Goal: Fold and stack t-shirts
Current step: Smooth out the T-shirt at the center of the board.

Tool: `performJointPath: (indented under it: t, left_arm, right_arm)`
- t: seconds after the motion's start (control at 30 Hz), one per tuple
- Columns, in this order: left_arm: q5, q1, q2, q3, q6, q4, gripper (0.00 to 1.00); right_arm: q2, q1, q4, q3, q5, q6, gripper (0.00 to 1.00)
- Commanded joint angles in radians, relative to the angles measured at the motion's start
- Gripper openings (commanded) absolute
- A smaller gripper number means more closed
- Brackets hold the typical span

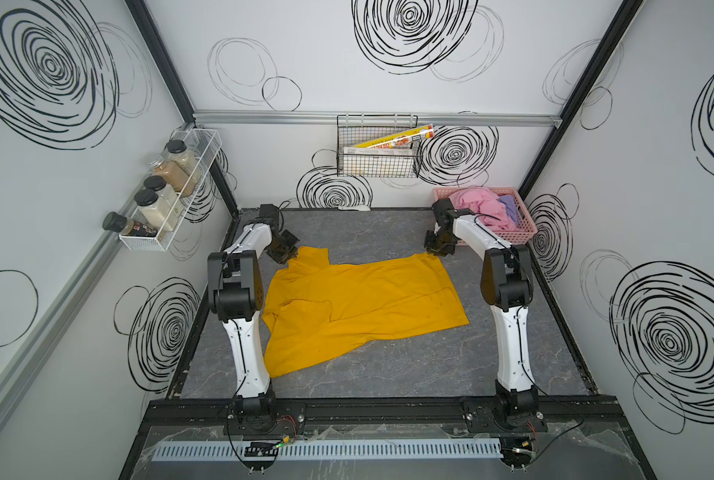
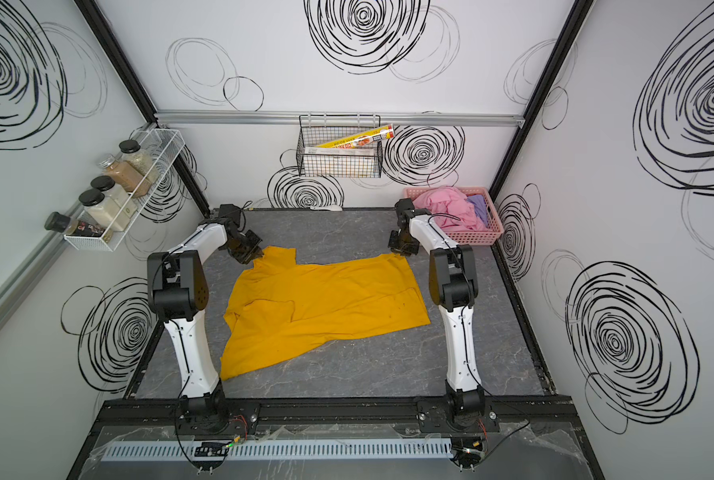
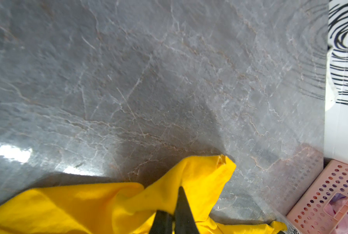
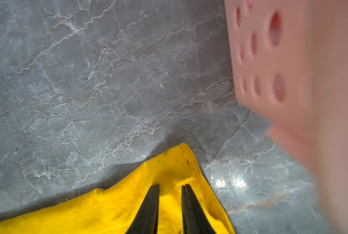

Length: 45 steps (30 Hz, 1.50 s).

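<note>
A mustard-yellow t-shirt [image 1: 363, 303] [image 2: 326, 303] lies spread on the grey marble table, its near-left part folded over. My left gripper [image 1: 292, 259] [image 3: 175, 202] is shut on a lifted far-left corner of that shirt [image 3: 199, 176]. Over the shirt's far-right corner [image 4: 175, 168] my right gripper [image 1: 437, 251] [image 4: 170, 187] stands open, a narrow gap between its jaws and the cloth lying flat under them. A light pink t-shirt [image 1: 477, 203] and a lavender one [image 1: 509, 208] sit crumpled in the pink basket [image 1: 525, 235].
The pink perforated basket [image 2: 492, 237] [image 4: 270, 60] stands at the far-right corner, close to my right wrist. A white rack of spice jars [image 1: 172, 195] hangs on the left wall. A black wire basket [image 1: 378, 153] with boxes hangs on the back wall.
</note>
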Motion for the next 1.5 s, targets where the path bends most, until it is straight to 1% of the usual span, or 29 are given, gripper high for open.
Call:
performJointPath:
  t: [0.0,0.17,0.23,0.3,0.43,0.63,0.83,1.07,1.2,1.47]
  left_arm:
    - [0.0,0.011,0.016,-0.011,0.015,0.002,0.0]
    - [-0.003,0.012,0.023,-0.004,0.019,0.0,0.0]
    - [-0.005,0.011,0.024,-0.003,0.017,-0.004,0.0]
    - [-0.005,0.013,0.024,-0.001,0.02,-0.005,0.0]
    - [-0.008,0.014,0.027,0.002,0.022,-0.006,0.0]
    - [0.001,0.012,0.016,0.003,0.025,-0.007,0.0]
    - [0.0,0.012,-0.021,-0.012,0.035,-0.008,0.0]
    - [-0.012,0.011,-0.061,-0.021,0.049,-0.017,0.0]
    - [-0.01,0.012,-0.069,-0.024,0.052,-0.016,0.0]
    - [-0.002,0.03,-0.069,-0.033,0.051,-0.014,0.0]
  right_arm:
    - [0.04,-0.002,-0.033,0.041,0.004,-0.004,0.24]
    - [0.086,-0.001,-0.039,0.085,-0.007,-0.007,0.24]
    - [0.099,-0.001,-0.041,0.102,-0.011,-0.007,0.21]
    - [0.106,-0.002,-0.041,0.109,-0.017,-0.008,0.17]
    - [0.109,-0.003,-0.039,0.11,-0.026,-0.013,0.0]
    - [0.06,0.0,-0.03,0.111,-0.072,-0.031,0.0]
    - [-0.03,0.01,-0.026,0.1,-0.067,-0.044,0.0]
    - [-0.082,0.016,-0.025,0.083,-0.047,-0.055,0.0]
    - [-0.074,0.016,-0.02,0.076,-0.056,-0.058,0.0]
    - [0.014,0.005,-0.028,0.103,-0.058,-0.053,0.0]
